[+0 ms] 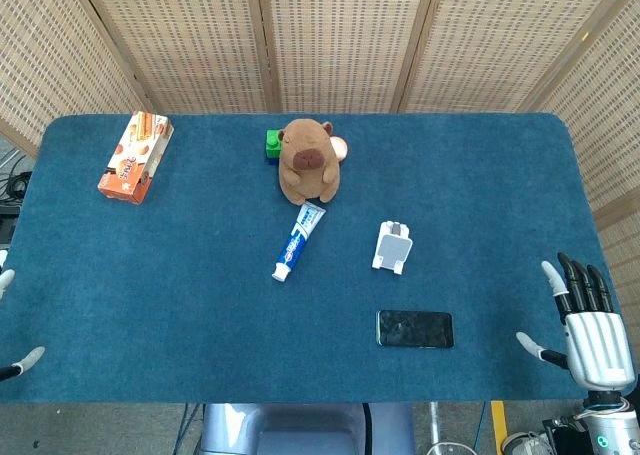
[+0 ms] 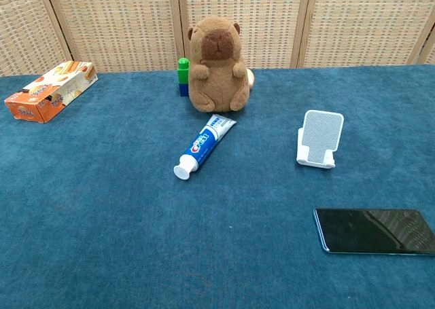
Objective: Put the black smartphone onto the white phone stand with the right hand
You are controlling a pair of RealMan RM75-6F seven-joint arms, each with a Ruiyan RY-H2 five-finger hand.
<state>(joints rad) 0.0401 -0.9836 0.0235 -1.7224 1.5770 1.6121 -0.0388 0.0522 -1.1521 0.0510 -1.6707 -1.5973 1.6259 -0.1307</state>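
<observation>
The black smartphone [image 1: 415,329] is lying flat, screen up, on the blue desk [image 1: 180,305] toward the near right, with its long side running left to right. The white phone stand [image 1: 393,246] is sitting just beyond it, a little farther from the robot, apart from the phone and facing the near edge.

The main risk, as I judge it, is in the pickup: the phone is thin and lying flush on the cloth-like surface, so the fingers may be sliding over its edges rather than getting under them, pushing it across the desk instead of lifting it. The stand is looking light and small; a phone set down off-centre or too hard could be tipping it or shoving it toward the toothpaste tube [image 1: 298,241]. The slick glass could also be slipping out of a loose hold on the way up.

The right hand [image 1: 588,332] is hovering at the near right corner, well apart from the phone, palm turned away from the head camera, fingers [image 1: 585,283] spread and pointing away from the robot, grasping nothing. Of the left hand [image 1: 14,325] only a couple of fingertips are peeking in at the near left edge; it is open, not clenched.
</observation>
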